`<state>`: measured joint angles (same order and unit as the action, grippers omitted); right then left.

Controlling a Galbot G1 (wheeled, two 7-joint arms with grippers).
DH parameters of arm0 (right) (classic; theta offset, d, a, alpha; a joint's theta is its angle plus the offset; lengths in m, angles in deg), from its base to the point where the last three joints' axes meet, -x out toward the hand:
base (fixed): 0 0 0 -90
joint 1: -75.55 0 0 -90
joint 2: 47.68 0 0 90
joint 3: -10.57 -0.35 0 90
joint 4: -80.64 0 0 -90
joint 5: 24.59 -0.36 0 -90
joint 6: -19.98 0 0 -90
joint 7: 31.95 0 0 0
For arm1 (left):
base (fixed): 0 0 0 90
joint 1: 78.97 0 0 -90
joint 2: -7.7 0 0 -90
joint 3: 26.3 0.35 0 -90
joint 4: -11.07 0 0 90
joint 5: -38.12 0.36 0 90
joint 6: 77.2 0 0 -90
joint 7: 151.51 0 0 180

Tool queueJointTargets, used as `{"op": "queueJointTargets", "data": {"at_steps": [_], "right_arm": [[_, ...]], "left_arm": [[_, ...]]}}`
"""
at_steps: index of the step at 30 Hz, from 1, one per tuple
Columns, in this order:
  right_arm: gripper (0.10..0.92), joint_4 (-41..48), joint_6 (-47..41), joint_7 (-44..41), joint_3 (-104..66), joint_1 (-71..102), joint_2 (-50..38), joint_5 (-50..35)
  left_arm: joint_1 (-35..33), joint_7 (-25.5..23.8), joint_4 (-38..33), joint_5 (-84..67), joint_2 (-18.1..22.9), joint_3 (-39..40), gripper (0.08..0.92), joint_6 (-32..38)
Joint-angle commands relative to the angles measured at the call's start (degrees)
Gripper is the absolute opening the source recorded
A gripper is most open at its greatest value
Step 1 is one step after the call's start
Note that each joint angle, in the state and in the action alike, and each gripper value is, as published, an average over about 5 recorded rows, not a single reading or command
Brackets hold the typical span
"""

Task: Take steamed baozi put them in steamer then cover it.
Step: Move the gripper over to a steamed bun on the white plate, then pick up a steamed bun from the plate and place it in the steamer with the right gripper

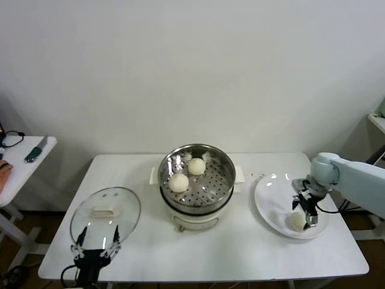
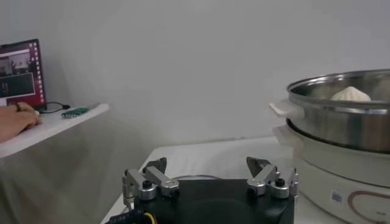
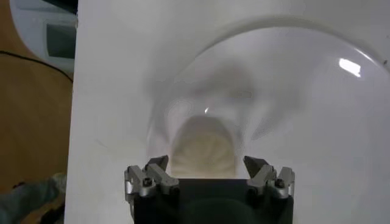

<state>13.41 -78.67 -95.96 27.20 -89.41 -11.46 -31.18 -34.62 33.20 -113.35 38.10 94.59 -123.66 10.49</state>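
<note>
Head view, lower right: my right tool point(image 1: 305, 212), fingers spread, hangs directly over the lone baozi point(image 1: 297, 221) on the plate point(image 1: 271, 198). The steamer point(image 1: 197, 177) sits frame-centre. My left tool point(image 1: 96, 242), also spread, idles lower left.

Lab-like room: bare white wall point(image 1: 192, 66), laptop point(image 2: 22, 73).

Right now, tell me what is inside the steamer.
Two baozi sit on the perforated floor of the steamer; the rest of the floor is bare. Anything below that floor is hidden.
</note>
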Motion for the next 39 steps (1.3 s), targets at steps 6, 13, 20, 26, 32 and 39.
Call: {"op": "queueJointTargets", "data": {"at_steps": [6,13,20,26,32,39], "right_arm": [[0.779,2.20,0.38,-0.39,-1.83,2.23,0.70,1.71],[0.691,2.28,0.59,-0.54,-1.04,1.64,1.15,1.72],[0.677,1.57,2.19,-0.80,1.06,-2.93,1.31,0.79],[0.673,-1.16,12.16,-2.43,7.37,-15.36,4.33,0.69],[0.677,-5.93,23.52,-4.74,11.64,-29.12,11.20,4.47],[0.679,-7.92,31.99,-5.81,14.08,-38.58,19.93,1.45]], "left_arm": [[0.30,0.65,0.15,0.37,0.29,0.49,0.823,-0.26],[1.01,0.69,-0.20,0.71,0.43,0.95,0.823,-0.67],[1.31,0.65,-0.17,1.18,0.51,1.66,0.823,-0.79],[1.33,0.66,-0.09,1.17,0.40,1.87,0.823,-0.80],[1.45,1.24,0.22,0.64,0.40,2.29,0.823,-0.92],[2.24,1.17,0.96,0.20,0.64,2.51,0.823,-1.21]]}}
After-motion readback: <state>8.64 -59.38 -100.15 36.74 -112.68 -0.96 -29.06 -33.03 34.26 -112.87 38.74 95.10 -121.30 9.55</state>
